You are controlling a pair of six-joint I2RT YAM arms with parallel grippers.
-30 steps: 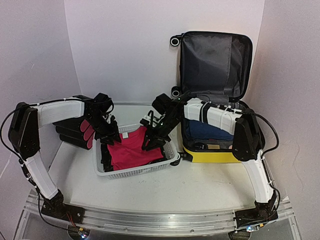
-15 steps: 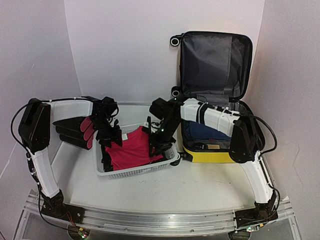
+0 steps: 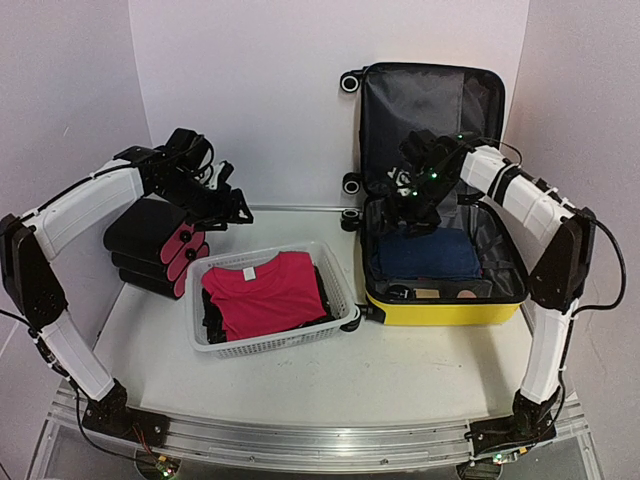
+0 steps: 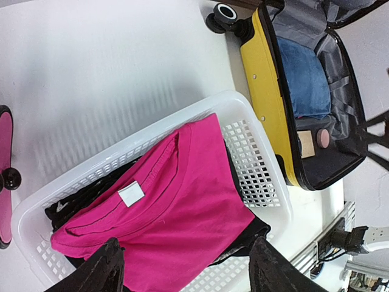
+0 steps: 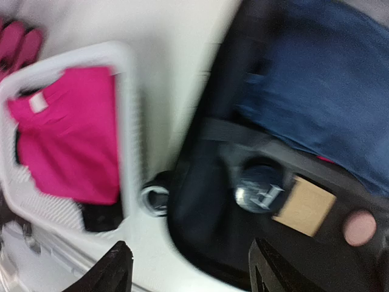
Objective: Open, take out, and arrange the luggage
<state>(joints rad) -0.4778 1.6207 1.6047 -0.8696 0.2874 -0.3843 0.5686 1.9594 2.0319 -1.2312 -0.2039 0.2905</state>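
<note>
The yellow luggage lies open at the right with its grey-lined lid standing up. Inside it are a folded blue garment and, along the front, some small items. My right gripper hovers open over the luggage's left side. The right wrist view is blurred, but that gripper has nothing between its fingers there. It looks down on the blue garment, a tan card and a dark round item. My left gripper is raised behind the basket, open and empty.
A white mesh basket stands at the middle and holds the pink shirt on top of dark clothes. A black case with pink round ends lies at the left. White walls close in the back and both sides.
Both grippers have let go of the pink shirt, which now lies in the basket, and both have opened. The left arm rose and moved back; the right arm swung over the luggage.
</note>
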